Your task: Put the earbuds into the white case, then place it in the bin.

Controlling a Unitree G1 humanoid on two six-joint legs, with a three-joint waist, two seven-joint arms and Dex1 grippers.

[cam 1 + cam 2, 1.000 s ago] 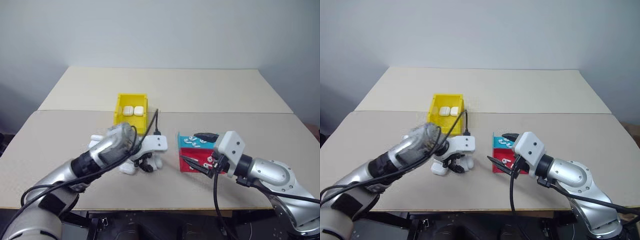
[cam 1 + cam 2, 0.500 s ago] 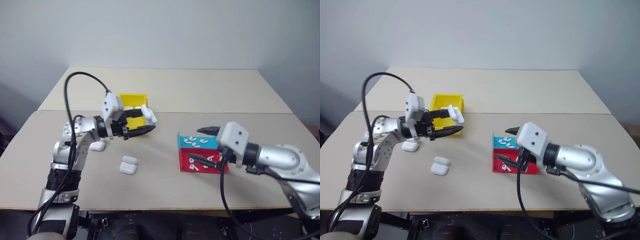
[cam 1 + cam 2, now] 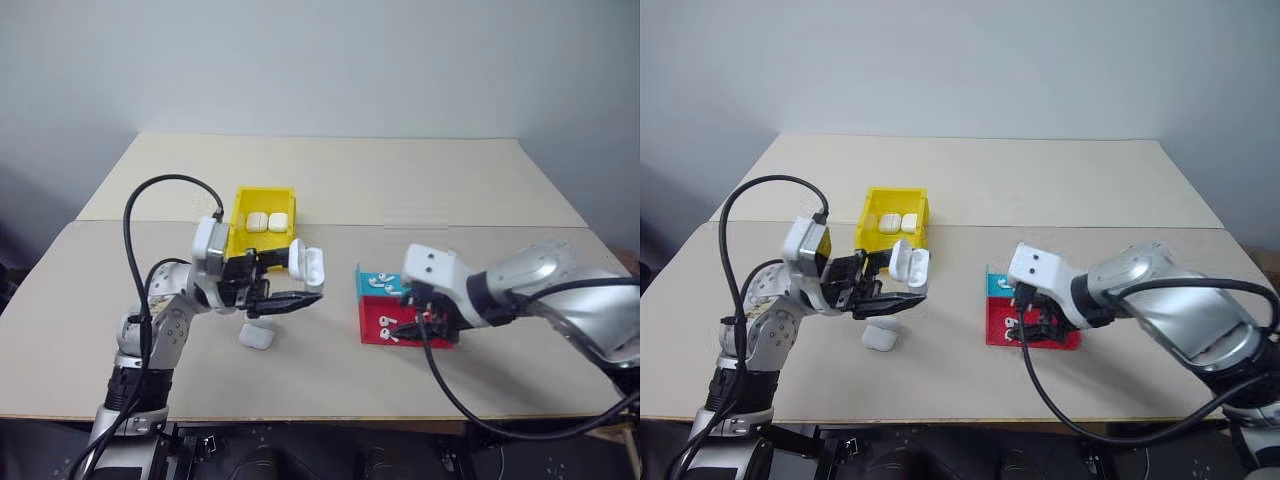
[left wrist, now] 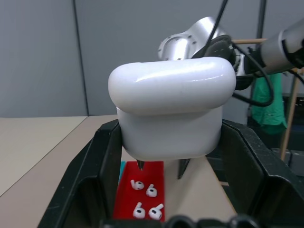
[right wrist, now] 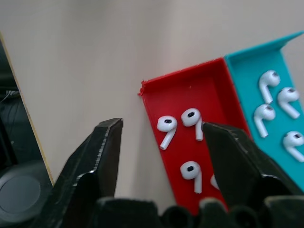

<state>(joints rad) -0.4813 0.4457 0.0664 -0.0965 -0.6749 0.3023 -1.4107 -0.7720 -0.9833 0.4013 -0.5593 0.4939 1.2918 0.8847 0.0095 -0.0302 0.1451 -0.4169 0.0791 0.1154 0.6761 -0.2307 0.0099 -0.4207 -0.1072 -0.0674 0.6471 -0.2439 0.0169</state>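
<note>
Tabletop: left wrist view reveals white case [image 4: 172, 111] clamped.

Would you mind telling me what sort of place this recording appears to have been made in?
Probably a robot lab or test room, not a home: a plain beige table against a bare grey wall, holding only sorted props, a yellow bin and a red and cyan tray of earbuds.
</note>
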